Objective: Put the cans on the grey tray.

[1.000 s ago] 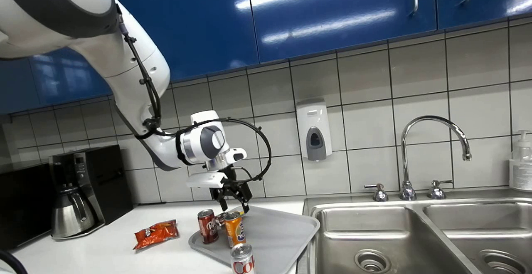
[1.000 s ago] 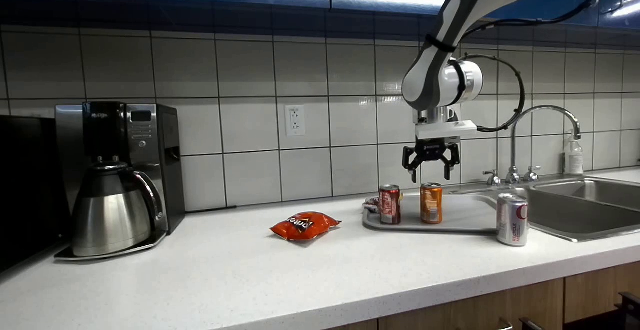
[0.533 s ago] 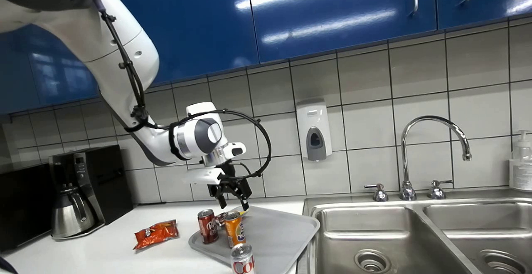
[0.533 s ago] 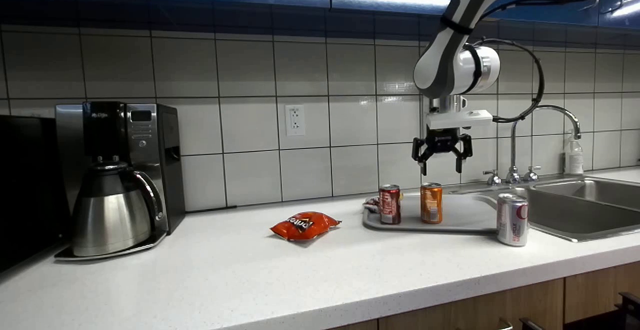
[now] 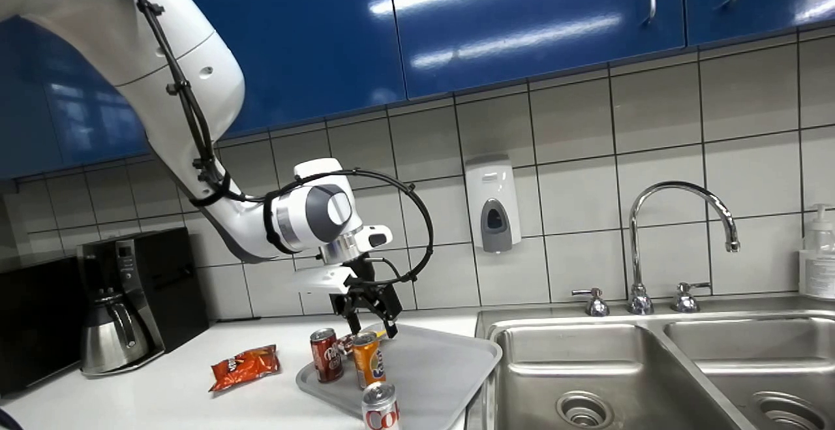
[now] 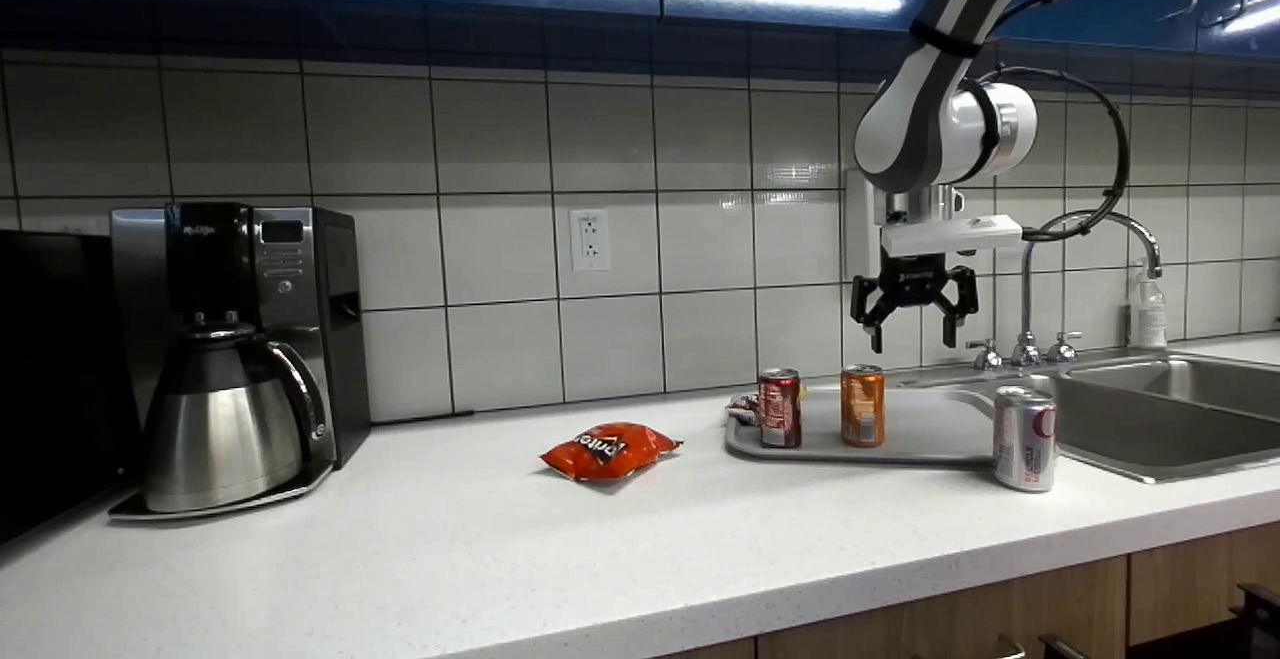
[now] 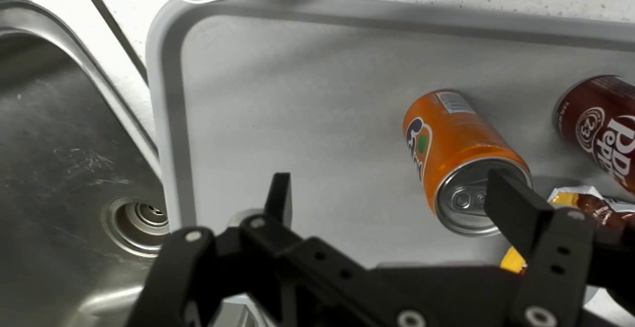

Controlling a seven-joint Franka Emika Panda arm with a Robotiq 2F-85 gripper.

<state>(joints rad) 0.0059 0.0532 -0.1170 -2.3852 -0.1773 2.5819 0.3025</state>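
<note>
Hanging over the counter's (image 6: 400, 539) grey tray (image 6: 935, 426) — tiled wall (image 6: 600, 139) behind — the gripper's (image 6: 913, 341) jaws gape.

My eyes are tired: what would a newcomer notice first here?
Probably the white arm, its open, empty gripper hanging above the grey tray. Next, the orange can and dark red can stand upright on it, the silver can on the counter by the tray's corner. Then the orange-red packet, left of the tray in both exterior views.
</note>
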